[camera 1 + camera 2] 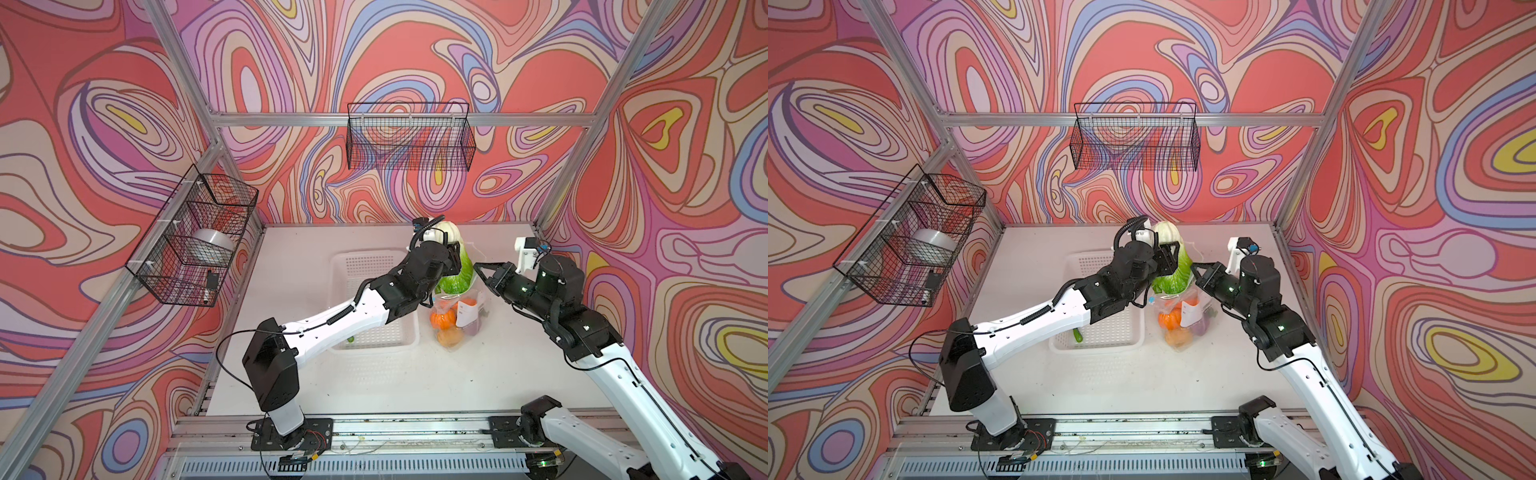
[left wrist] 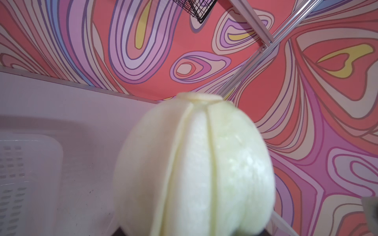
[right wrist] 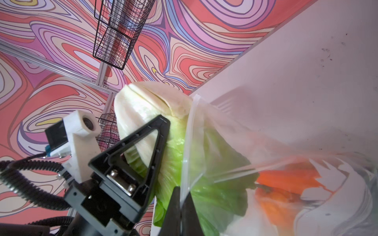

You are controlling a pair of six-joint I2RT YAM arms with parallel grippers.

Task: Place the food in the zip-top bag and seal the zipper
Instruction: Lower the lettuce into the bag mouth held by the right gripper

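My left gripper (image 1: 454,261) is shut on the green lettuce (image 1: 464,272), held upright with its pale base (image 2: 194,163) up. The leafy end sits in the mouth of the clear zip-top bag (image 1: 457,320). My right gripper (image 3: 180,191) is shut on the bag's mouth edge, pinching the zipper strip (image 3: 189,130); no slider shows. Inside the bag lie an orange pumpkin (image 1: 440,320), a carrot (image 3: 286,179) and a purple onion (image 1: 472,331), behind a white label (image 1: 467,311). A green cucumber (image 1: 1077,335) lies in the white basket (image 1: 365,266).
The basket stands just left of the bag, under my left forearm. Black wire baskets hang on the left wall (image 1: 195,237) and the back wall (image 1: 409,137). The table's back edge is close behind the lettuce.
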